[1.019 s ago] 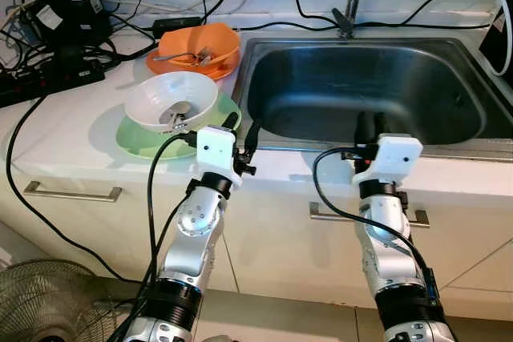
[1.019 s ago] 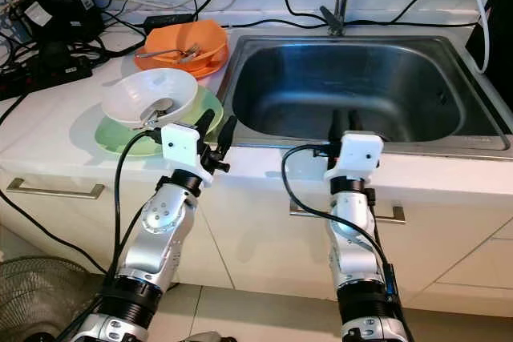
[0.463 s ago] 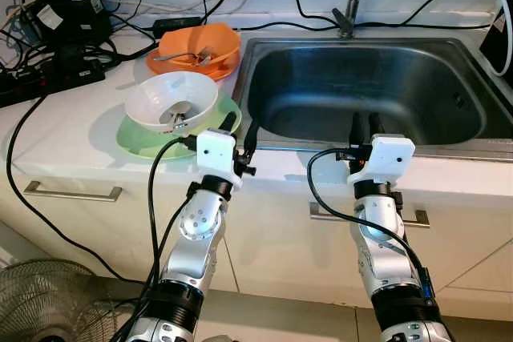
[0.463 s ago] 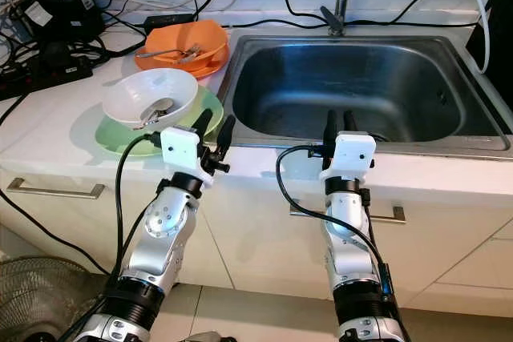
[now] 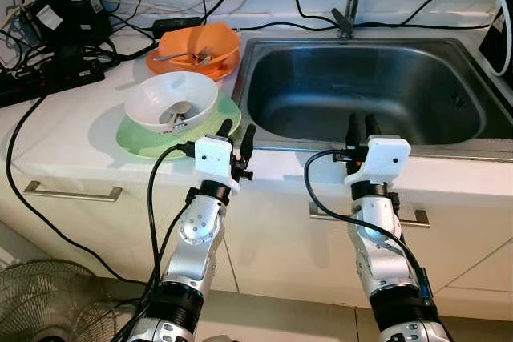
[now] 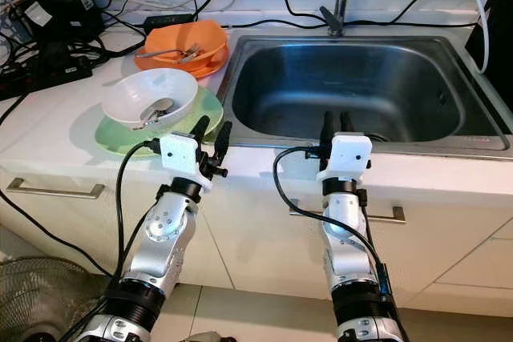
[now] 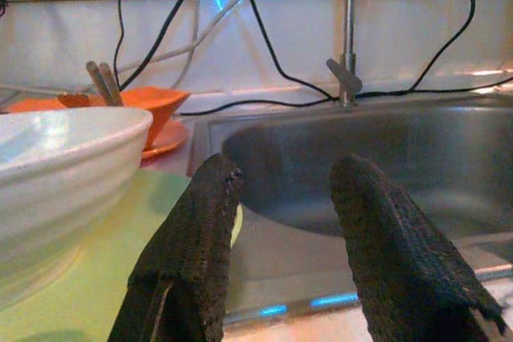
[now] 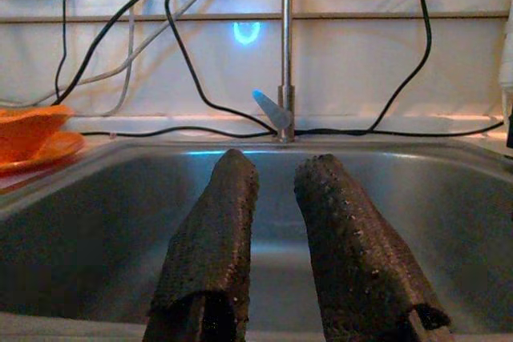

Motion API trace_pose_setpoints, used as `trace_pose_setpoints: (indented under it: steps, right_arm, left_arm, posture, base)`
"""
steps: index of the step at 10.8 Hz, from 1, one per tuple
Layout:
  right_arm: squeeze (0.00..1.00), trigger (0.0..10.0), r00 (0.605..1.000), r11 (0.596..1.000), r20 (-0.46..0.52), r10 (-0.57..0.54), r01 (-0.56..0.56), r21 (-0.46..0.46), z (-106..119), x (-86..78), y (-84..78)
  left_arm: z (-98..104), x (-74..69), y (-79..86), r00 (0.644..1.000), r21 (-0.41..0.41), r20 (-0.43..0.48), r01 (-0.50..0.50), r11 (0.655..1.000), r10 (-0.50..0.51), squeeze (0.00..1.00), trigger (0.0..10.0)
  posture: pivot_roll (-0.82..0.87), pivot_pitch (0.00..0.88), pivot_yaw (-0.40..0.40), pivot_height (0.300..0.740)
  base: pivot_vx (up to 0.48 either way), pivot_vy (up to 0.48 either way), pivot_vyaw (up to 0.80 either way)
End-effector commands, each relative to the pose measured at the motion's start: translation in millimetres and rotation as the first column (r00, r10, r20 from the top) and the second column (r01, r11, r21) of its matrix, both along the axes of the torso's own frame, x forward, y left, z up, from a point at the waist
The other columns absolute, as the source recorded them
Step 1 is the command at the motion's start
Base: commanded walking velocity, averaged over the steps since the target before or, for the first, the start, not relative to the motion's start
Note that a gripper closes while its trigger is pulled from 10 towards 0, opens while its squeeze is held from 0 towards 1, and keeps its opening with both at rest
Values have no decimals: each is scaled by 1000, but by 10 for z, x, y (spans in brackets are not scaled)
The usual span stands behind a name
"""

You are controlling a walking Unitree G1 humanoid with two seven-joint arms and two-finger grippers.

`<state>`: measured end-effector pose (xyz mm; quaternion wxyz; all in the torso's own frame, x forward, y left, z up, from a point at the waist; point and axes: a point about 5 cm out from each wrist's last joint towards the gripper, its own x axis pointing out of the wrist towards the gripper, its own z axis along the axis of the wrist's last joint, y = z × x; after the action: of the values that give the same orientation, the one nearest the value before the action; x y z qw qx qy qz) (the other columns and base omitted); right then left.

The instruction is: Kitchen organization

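Jaws, left gripper [image 5: 236, 134]: fingers apart w/ a clear gap, nothing between them; tips over the bench front edge, just beside the green plate [image 5: 136, 138] rim.
Jaws, right gripper [image 5: 360, 126]: fingers nearly together, narrow gap, holding nothing; tips over the front rim of the sink [image 5: 457, 146].
White bowl [image 5: 171, 100]: sits on the green plate, near the bench front edge, left of the sink; a spoon [image 5: 177, 112] lies inside.
Orange bowl [image 5: 200, 42]: on an orange plate [image 5: 159, 62] toward the bench back edge, next to the sink's back-left corner; utensils inside, type not clear.
Sink basin: bare steel inside; faucet [image 5: 349, 2] stands at the middle of the back rim.
Bench back-left corner: power strip [image 5: 48, 79], black adapters and tangled cables [image 5: 88, 42]; one cable runs off the front edge.
Back edge: more cables along the wall behind the sink.
Open room: bare counter strip along the front edge between plate and sink rim; basin interior open.
Below bench: drawer handles [image 5: 72, 192] on the cabinet fronts; a fan [image 5: 48, 302] on the floor at lower left.
Writing/labels: white label on an adapter, not legible; none other readable.
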<state>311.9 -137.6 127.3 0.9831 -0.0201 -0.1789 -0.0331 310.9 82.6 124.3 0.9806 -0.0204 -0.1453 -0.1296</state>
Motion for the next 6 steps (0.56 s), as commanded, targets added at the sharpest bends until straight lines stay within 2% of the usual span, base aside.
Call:
trace_pose_setpoints:
  steps: [1,6]
  right_arm:
    - [0,10000,1000,1000,-12,10,-10,-1,-29,2,49]
    - [0,10000,1000,1000,-22,14,-14,1,-62,-1,66]
  left_arm:
    - [1,13,5,1000,3,3,-12,1000,12,0,10000]
    - [-59,-2,8,1000,-3,-10,-10,1000,10,0,10000]
  posture:
    - [48,0,86,740]
    - [47,0,89,740]
  base:
    - [0,0,0]
    - [0,0,0]
